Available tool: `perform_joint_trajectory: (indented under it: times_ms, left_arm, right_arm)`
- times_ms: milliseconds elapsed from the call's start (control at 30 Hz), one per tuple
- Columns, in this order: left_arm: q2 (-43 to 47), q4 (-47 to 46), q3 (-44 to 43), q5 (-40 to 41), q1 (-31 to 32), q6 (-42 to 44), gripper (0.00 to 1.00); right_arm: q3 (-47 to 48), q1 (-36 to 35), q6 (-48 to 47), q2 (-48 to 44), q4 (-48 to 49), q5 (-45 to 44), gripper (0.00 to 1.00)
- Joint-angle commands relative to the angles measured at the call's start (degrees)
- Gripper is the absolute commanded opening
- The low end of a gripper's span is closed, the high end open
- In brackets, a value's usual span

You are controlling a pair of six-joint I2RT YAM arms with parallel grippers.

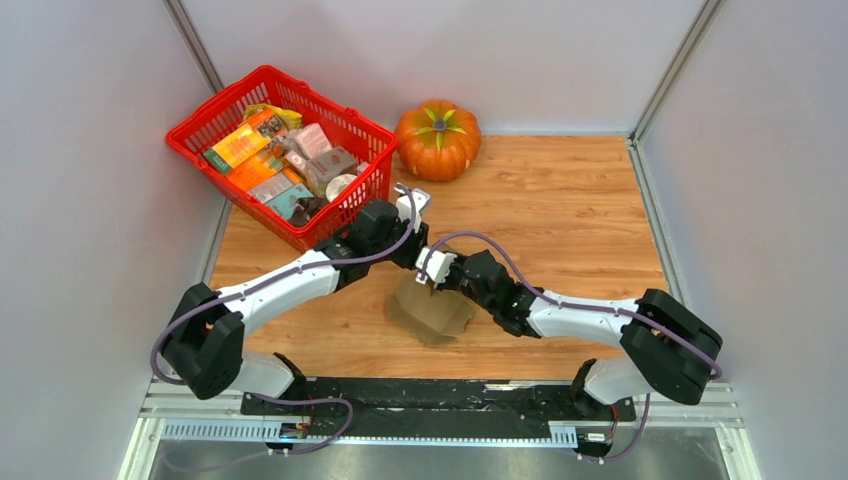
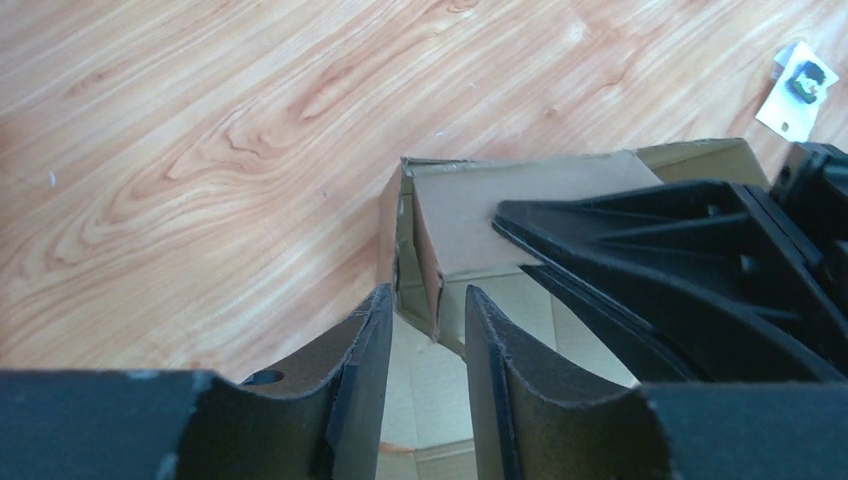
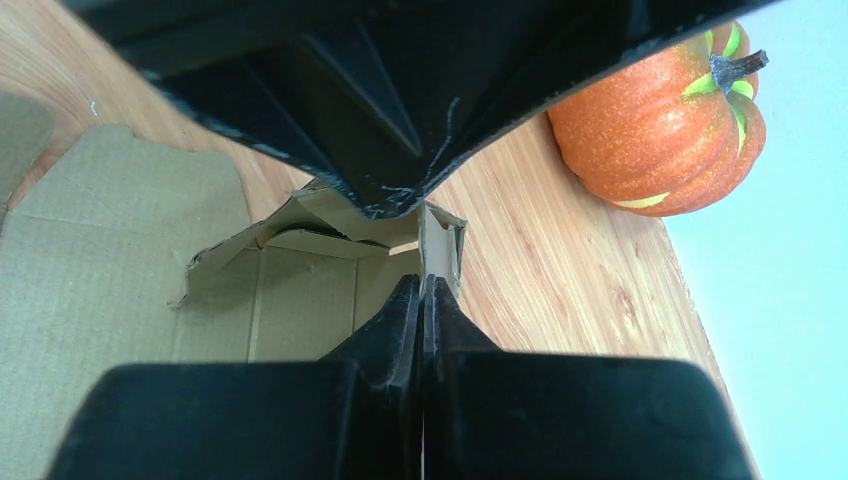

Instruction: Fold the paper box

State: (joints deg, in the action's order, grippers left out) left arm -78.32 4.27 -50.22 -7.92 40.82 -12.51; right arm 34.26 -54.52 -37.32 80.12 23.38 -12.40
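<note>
The paper box is plain brown cardboard, partly folded, lying near the table's front middle. My right gripper is shut on an upright wall of the box. Flat panels of the box spread to the left in the right wrist view. My left gripper is open, its fingers on either side of a raised corner flap of the box, not pinching it. The right gripper's black fingers reach in from the right in the left wrist view. Both grippers meet above the box's far edge.
A red basket of colourful packages stands at the back left. An orange pumpkin sits at the back centre and shows in the right wrist view. A small white piece with a black mark is part of the right gripper's camera mount.
</note>
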Motion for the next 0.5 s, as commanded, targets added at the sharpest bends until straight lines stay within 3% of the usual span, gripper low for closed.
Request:
perform_joint_trajectory:
  times_ms: [0,333,433,467]
  left_arm:
    - [-3.23,0.29,-4.53,1.51,-0.12,3.37,0.39]
    - [-5.08,1.09,-4.36,4.31,0.75,4.43,0.12]
    - [-5.00,0.48,-4.01,6.07,1.28,3.90,0.03]
    - [-5.00,0.13,-3.75,6.43,1.46,3.46,0.01]
  right_arm:
    - [-1.65,-0.59,2.43,-0.75,-2.90,2.65,0.01]
    - [-2.53,-0.50,4.53,-1.19,-0.35,2.30,0.07]
    - [-1.48,-0.59,9.08,-1.89,-0.61,-0.94,0.21]
    - [-1.04,-0.50,10.85,-3.63,-2.79,-1.74,0.34]
